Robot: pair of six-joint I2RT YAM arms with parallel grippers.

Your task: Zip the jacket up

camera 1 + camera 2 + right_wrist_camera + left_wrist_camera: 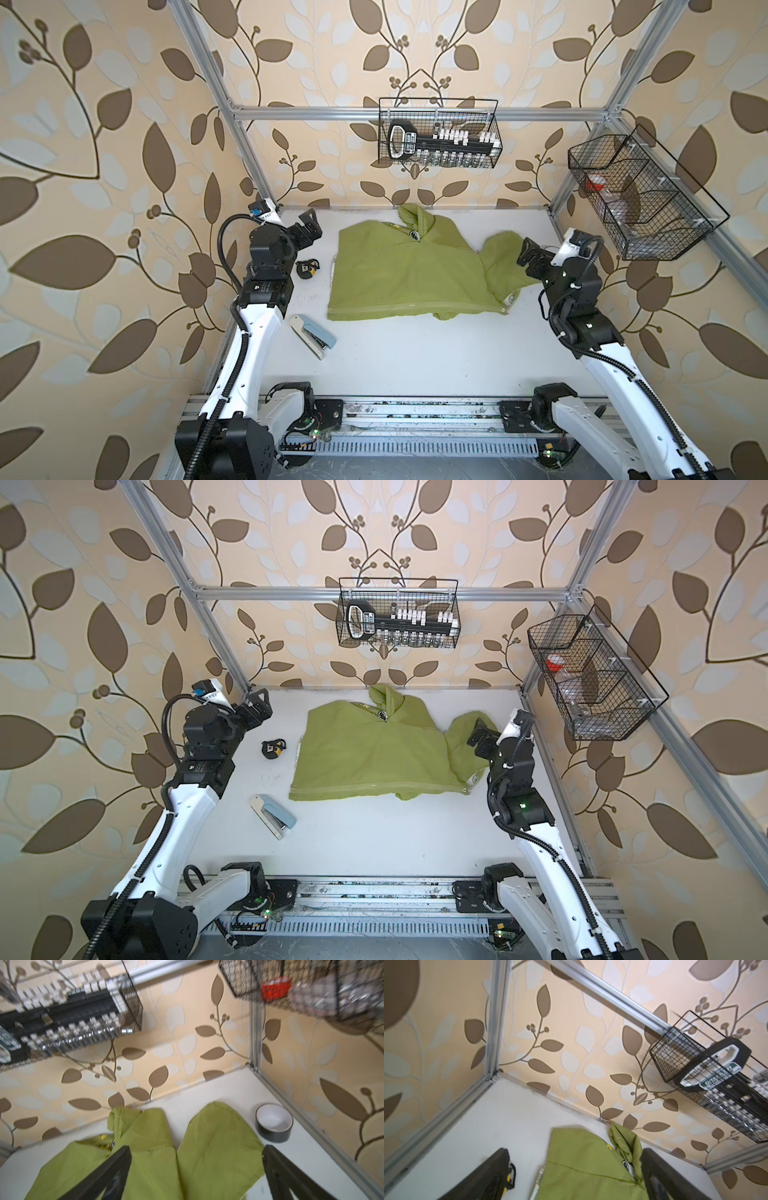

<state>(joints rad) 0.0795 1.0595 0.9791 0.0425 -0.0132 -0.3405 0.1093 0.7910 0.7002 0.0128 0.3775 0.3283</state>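
Note:
The lime-green jacket (407, 270) (374, 754) lies flat in the middle of the white table, its hood bunched against the back wall and a sleeve folded out to the right. A stitched band (415, 307) runs along its near edge. A small black-and-white logo (413, 235) sits near the hood. My left gripper (309, 226) (257, 706) hovers open at the back left, apart from the cloth. In the left wrist view the jacket (581, 1172) shows between the spread jaws of the left gripper (575, 1153). My right gripper (530, 249) (197, 1150) stands open above the sleeve (218, 1147), holding nothing.
A stapler (312, 336) and a small black-and-yellow object (306, 268) lie left of the jacket. A black tape roll (273, 1122) stands in the back right corner. Wire baskets hang on the back wall (438, 133) and right frame (640, 199).

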